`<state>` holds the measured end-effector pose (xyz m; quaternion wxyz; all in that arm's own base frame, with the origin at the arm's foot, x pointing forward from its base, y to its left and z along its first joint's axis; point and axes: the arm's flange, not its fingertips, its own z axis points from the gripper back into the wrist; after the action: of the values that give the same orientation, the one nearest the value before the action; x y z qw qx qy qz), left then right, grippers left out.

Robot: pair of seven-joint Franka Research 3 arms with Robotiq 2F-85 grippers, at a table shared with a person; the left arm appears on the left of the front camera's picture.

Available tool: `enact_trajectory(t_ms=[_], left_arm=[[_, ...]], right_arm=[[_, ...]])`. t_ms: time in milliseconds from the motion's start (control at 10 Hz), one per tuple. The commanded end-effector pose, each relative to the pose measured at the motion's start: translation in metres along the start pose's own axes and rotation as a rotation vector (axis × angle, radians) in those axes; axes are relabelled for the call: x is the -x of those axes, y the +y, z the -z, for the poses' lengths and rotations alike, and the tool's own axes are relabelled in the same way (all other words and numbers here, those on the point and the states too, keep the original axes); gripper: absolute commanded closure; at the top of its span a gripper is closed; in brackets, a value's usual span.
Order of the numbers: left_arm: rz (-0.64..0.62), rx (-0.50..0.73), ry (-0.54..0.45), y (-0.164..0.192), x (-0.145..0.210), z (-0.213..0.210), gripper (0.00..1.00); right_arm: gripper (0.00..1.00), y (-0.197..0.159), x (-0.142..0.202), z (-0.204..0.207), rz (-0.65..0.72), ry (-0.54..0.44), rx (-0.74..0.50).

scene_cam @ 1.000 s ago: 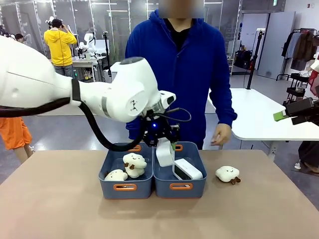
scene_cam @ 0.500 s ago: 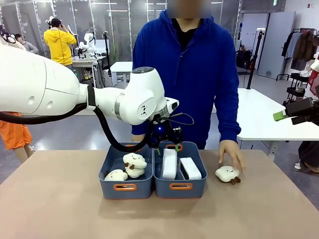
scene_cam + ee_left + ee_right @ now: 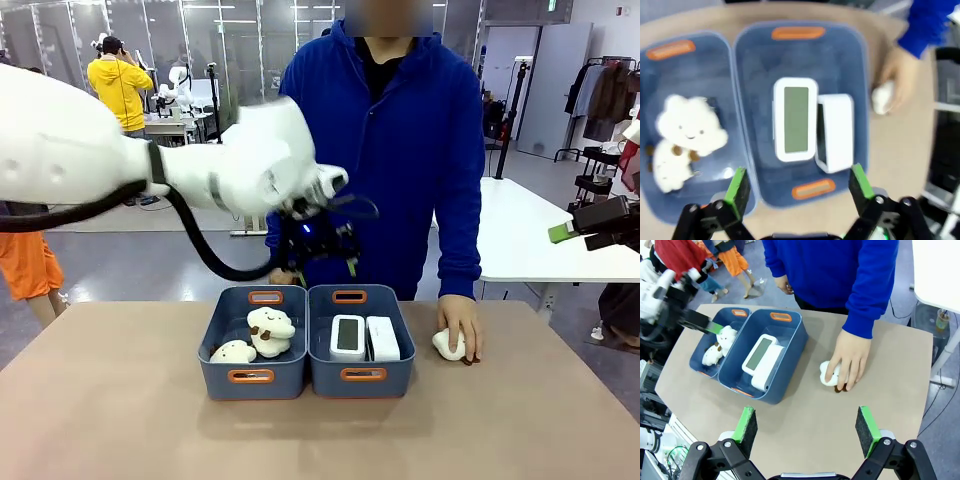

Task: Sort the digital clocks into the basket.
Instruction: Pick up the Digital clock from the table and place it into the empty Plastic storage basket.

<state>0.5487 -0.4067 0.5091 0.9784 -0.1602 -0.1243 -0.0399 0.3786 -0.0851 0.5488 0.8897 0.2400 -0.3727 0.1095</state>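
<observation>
White plastic, both digital clocks [image 3: 810, 126] lie side by side in the right-hand basket [image 3: 360, 375], long axes running 12 to 6, directly beneath the left claw [image 3: 799, 186], spread wide and empty. The right claw [image 3: 807, 431] gapes empty, well apart.

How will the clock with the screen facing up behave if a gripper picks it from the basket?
The digital clock looks like a hard, smooth plastic block, so it would probably stay stiff but might slip between pads. It lies flat, close against the second clock, so gripping its sides may be awkward. Its rounded-rectangular shape probably will not roll.
</observation>
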Motion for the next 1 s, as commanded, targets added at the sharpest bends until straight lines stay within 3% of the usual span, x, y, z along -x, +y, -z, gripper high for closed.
enact_trajectory(t_ms=[0,200,500,700,900], left_arm=[[0.135,0.182,0.124,0.087,0.019,-0.087,0.0],[0.193,0.333,0.202,0.161,0.023,-0.142,0.0],[0.489,0.36,0.157,0.26,0.07,-0.204,0.0],[0.526,0.321,0.014,0.338,0.126,-0.245,0.0],[0.71,0.243,-0.118,0.377,0.169,-0.27,0.0]], right_arm=[[0.0,0.002,-0.001,0.001,0.018,0.002,0.013],[0.0,0.002,-0.001,0.001,0.018,0.002,0.013],[0.0,0.002,-0.001,0.001,0.018,0.002,0.013],[0.0,0.002,-0.001,0.001,0.018,0.002,0.013],[0.0,0.002,-0.001,0.001,0.018,0.002,0.013]])
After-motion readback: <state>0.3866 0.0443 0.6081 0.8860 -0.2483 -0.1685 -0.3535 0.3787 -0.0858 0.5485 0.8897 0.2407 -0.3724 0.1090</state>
